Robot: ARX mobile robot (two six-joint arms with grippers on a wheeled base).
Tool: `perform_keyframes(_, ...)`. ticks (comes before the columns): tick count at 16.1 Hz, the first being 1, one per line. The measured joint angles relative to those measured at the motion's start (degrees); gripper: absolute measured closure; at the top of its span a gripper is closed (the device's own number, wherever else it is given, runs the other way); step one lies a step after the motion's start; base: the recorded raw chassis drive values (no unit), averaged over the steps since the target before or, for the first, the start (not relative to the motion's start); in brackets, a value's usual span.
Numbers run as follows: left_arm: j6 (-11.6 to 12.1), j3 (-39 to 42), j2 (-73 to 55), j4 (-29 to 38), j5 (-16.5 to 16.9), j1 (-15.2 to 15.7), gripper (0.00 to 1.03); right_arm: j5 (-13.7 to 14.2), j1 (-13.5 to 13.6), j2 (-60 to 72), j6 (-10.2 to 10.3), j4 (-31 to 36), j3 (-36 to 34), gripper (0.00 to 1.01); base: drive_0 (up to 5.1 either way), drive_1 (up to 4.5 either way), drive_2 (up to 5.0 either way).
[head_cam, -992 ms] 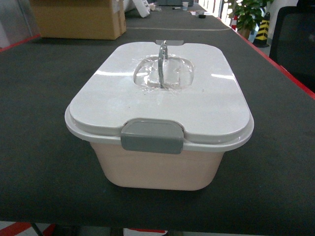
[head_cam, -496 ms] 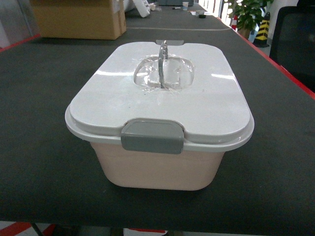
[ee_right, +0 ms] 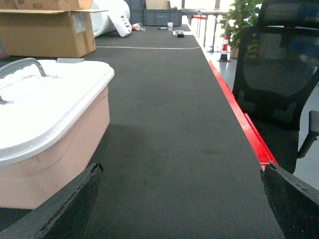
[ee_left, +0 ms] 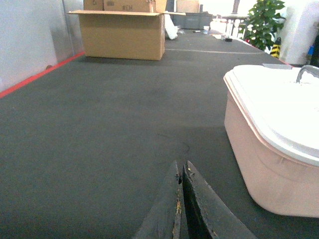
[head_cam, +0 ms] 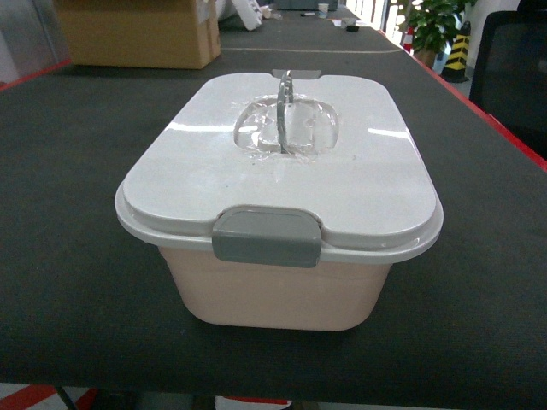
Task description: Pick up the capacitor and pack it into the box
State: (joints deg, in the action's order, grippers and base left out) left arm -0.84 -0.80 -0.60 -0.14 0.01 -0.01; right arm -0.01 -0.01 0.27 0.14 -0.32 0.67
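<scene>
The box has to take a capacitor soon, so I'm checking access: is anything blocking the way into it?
Yes. The white lid sits closed on the box, with the grey latch down over its front rim. No capacitor shows in any view.

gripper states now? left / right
Left gripper: closed, holding nothing.
Right gripper: open wide, holding nothing.

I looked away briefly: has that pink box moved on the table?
No. The box shows only a tiny rightward shift in view, shared with the cardboard carton, so the camera nudged.
</scene>
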Motion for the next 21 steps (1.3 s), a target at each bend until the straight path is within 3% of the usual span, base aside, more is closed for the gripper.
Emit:
perform_keyframes(4,0.0,0.0,0.0,-0.1,0.0,0.0,0.63,0.0,0.0,0.0,0.0,0.0,0.0,0.03,0.0,0.00,0.0)
perform_keyframes(7,0.0,0.0,0.0,-0.1,0.0,0.0,0.43,0.0,0.0,0.0,0.0,0.0,0.0,0.03,0.0,0.00,0.0)
perform_keyframes(10,0.0,0.0,0.0,-0.1,0.0,0.0,0.05,0.0,0.0,0.0,0.0,0.0,0.0,0.03,0.0,0.00,0.0)
perform_keyframes(21,0.0,0.0,0.0,-0.1,0.0,0.0,0.05,0.0,0.0,0.0,0.0,0.0,0.0,0.03,0.0,0.00,0.0)
